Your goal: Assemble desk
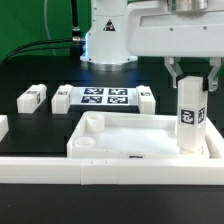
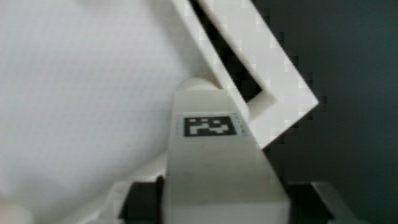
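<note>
Exterior view has my pincer [image 1: 190, 84] in the right half of the frame, a little above the middle, pointing straight down. Its two fingers [image 1: 173, 74] are clamped on the upper end of a white square leg [image 1: 190, 118]. I hold the leg upright, and a black-and-white tag [image 1: 188, 117] on it faces the camera about halfway down. The leg's lower end goes down inside the desk top [image 1: 120, 138], at the tray's right-hand corner, just behind the near rim. That rim hides the foot, so I cannot tell whether it sits in a socket.

Wrist view looks down the same leg [image 2: 217, 160] from between my dark fingers [image 2: 150, 203], which press on two opposite sides of it. The tag [image 2: 212, 126] shows plainly on the leg's face, and the pale floor of the desk top [image 2: 80, 100] and its raised rim lie beyond.

In the exterior view the desk top lies flat in the lower middle of the frame, with a round socket [image 1: 92, 125] showing in its left-hand corner. Its near edge lies against the long low border wall [image 1: 60, 168], which crosses the lower part of the frame. Farther back on the black table [image 1: 40, 125], the marker board [image 1: 105, 97] lies at the centre. A second leg [image 1: 146, 98] lies just beside its right end and a third leg [image 1: 62, 98] just beside its left end. A fourth leg [image 1: 33, 97] lies farther toward the left edge. My arm's white base [image 1: 105, 40] stands at the top centre.
</note>
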You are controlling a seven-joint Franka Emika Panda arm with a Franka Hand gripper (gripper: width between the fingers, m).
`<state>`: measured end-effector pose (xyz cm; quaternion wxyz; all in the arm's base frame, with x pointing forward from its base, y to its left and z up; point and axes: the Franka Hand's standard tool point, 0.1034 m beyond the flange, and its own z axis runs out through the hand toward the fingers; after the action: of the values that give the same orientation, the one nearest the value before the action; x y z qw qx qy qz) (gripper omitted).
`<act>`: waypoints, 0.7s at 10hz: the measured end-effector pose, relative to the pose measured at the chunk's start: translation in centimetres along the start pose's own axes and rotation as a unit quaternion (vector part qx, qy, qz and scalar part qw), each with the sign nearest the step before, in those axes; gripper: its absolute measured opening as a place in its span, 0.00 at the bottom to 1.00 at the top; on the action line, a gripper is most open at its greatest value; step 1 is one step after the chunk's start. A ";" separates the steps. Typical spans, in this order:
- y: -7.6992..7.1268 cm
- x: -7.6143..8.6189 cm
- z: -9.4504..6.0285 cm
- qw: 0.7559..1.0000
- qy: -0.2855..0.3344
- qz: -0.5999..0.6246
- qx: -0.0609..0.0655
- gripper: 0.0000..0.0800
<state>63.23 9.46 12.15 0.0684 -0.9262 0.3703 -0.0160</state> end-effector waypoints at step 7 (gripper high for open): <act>-1.4 -1.6 0.3 0.965 -0.011 0.262 0.022 0.36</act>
<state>63.08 11.58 12.05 0.0951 -0.7950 0.5990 0.0045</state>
